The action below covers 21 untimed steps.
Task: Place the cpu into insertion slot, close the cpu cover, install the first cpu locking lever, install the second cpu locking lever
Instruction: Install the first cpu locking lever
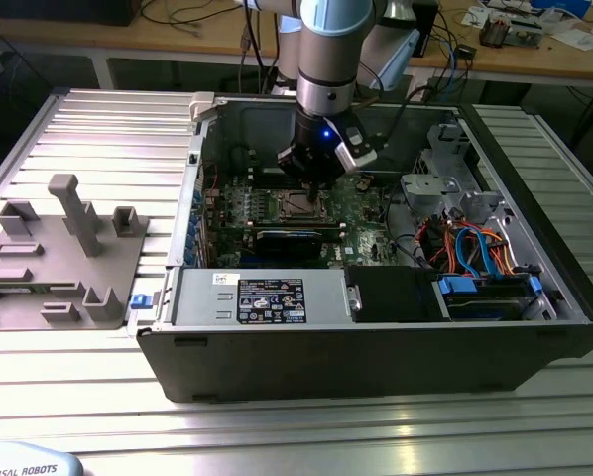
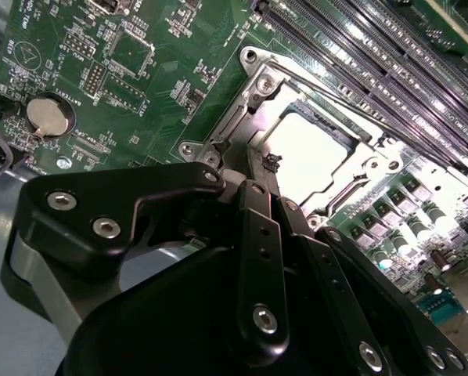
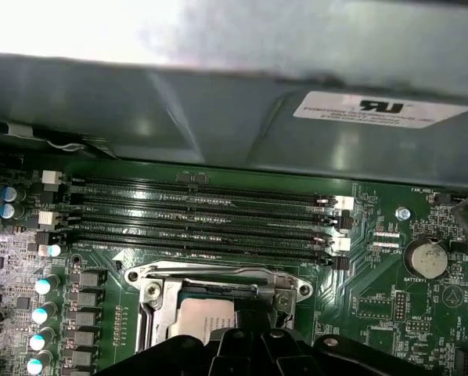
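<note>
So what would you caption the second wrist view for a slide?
The tool, closed, hovers at the chip seated under its metal cover on the green board.

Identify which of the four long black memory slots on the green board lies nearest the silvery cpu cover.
The memory slot bordering the cpu cover in the first wrist view; the other three lie beyond it, toward the grey case wall.

At frame centre, the arm (image 1: 328,59) reaches into the open computer case (image 1: 376,327); a grey fixture (image 1: 63,258) sits left on the worktop (image 1: 98,139).
</note>
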Each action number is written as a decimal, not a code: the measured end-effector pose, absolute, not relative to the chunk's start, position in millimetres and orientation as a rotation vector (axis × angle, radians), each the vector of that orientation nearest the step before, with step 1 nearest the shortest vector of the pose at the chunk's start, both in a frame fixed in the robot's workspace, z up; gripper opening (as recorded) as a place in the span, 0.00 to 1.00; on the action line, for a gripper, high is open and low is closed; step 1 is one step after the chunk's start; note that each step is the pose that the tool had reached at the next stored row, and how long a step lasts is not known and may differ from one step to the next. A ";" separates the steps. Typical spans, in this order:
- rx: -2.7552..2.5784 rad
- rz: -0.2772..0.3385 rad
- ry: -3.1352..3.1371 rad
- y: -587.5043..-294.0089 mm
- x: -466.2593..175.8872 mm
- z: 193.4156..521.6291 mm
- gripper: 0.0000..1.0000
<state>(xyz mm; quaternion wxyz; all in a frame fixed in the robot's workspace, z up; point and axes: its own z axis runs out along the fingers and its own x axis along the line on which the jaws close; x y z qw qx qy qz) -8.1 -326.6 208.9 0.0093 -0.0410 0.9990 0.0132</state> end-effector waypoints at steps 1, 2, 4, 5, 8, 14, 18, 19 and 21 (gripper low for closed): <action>-0.128 0.041 3.120 -326.9 -8.1 208.8 0.11; -0.128 0.041 3.120 -327.3 -8.1 208.8 0.11; -0.128 0.041 3.120 -328.1 -8.1 208.8 0.11; -0.128 0.041 3.120 -328.7 -8.1 208.8 0.11; -0.128 0.041 3.120 -329.3 -8.1 211.9 0.11; -0.128 0.041 3.120 -331.5 -8.1 224.9 0.11; -0.128 0.041 3.120 -342.1 -8.1 230.1 0.11; -0.128 0.041 3.120 -342.9 -8.1 231.3 0.11; -0.128 0.041 3.120 -344.2 -8.3 234.7 0.11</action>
